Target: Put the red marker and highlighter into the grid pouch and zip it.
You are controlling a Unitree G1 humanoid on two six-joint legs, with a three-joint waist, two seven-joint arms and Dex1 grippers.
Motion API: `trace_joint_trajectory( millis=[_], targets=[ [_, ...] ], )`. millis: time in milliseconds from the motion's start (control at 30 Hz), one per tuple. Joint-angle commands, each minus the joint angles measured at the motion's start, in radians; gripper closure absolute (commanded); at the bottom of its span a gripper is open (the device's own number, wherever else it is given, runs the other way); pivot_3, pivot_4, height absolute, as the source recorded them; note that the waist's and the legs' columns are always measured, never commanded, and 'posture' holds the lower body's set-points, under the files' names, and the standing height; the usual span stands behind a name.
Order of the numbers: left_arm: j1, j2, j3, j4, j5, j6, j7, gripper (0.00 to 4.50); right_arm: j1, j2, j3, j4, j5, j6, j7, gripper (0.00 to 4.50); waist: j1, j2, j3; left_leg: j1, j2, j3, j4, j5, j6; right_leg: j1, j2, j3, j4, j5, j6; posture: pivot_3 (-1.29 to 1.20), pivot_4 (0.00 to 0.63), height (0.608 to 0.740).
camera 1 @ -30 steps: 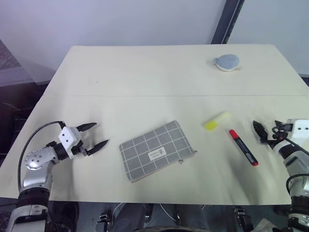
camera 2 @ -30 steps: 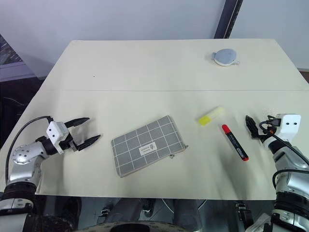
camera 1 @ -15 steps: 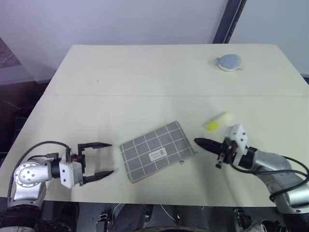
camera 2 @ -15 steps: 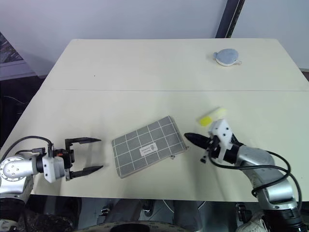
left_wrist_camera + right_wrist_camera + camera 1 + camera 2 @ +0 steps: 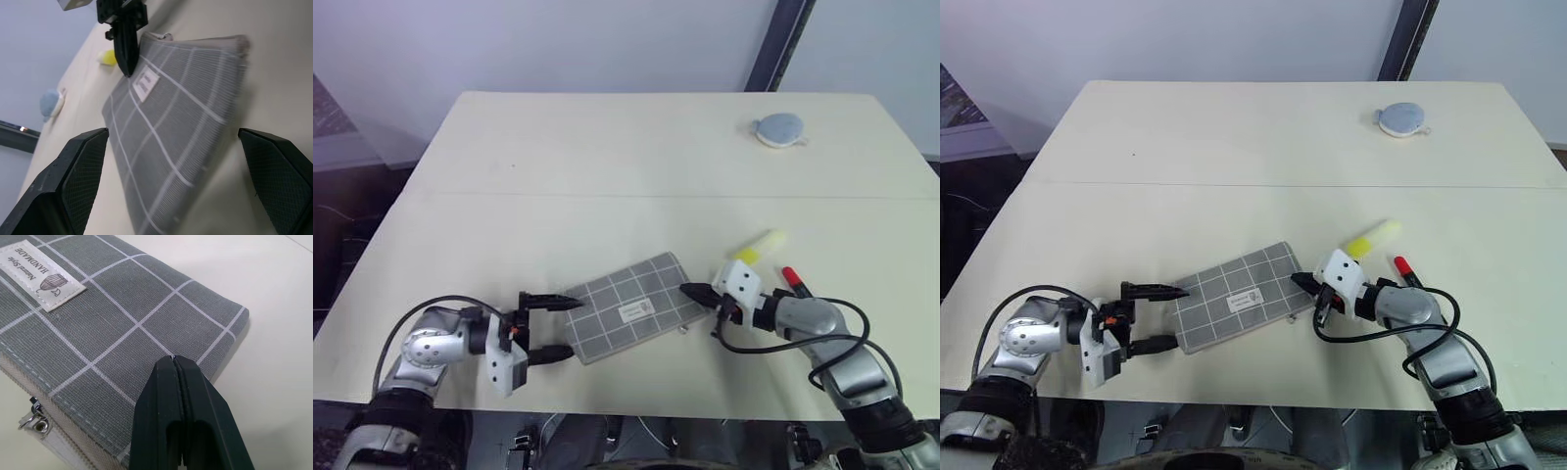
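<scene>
Left gripper [image 5: 553,328] spread wide at the grid pouch's [image 5: 631,308] left end; right gripper [image 5: 690,292] pressed together at its right corner.

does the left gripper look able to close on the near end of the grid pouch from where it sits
Probably yes. The left gripper is open, one finger on each side of the grid pouch's end, with nothing gripped yet between them. The shut right gripper is at the far end, out of its way.
</scene>
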Motion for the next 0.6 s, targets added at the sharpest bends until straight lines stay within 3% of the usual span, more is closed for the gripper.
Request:
trace_joint_trajectory(
  millis=[33,167,467,600],
  targets=[
    [-0.021,-0.02,-0.072,-0.016,0.021,0.02,0.05,0.0,0.004,0.004,-0.007,-0.005,-0.005,0.023,-0.006,4.47,-0.002,0.0,0.0,0.0,0.0,0.0,0.0,0.0,0.0,0.0,0.0,0.0,0.0,0.0,0.0,0.0,0.15,0.74],
    [-0.033,-0.021,-0.148,-0.056,-0.006,0.082,0.069,0.0,0.001,-0.003,-0.024,0.005,-0.008,0.025,-0.008,4.47,-0.004,0.0,0.0,0.001,0.0,0.0,0.0,0.0,0.0,0.0,0.0,0.0,0.0,0.0,0.0,0.0,0.15,0.74],
    [-0.04,0.014,-0.196,-0.273,-0.046,0.319,0.087,4.45,0.017,-0.008,-0.072,-0.028,0.019,0.023,-0.011,4.5,-0.002,0.0,0.0,0.0,0.0,0.0,0.0,0.0,0.0,0.0,0.0,0.0,0.0,0.0,0.0,0.0,0.15,0.74],
    [-0.039,0.017,-0.182,-0.289,-0.052,0.39,0.095,4.45,0.024,-0.019,-0.11,-0.051,0.066,0.061,0.017,4.5,-0.004,0.0,0.0,0.0,0.0,0.0,0.0,0.0,0.0,0.0,0.0,0.0,0.0,0.0,0.0,0.0,0.15,0.74]
  ],
)
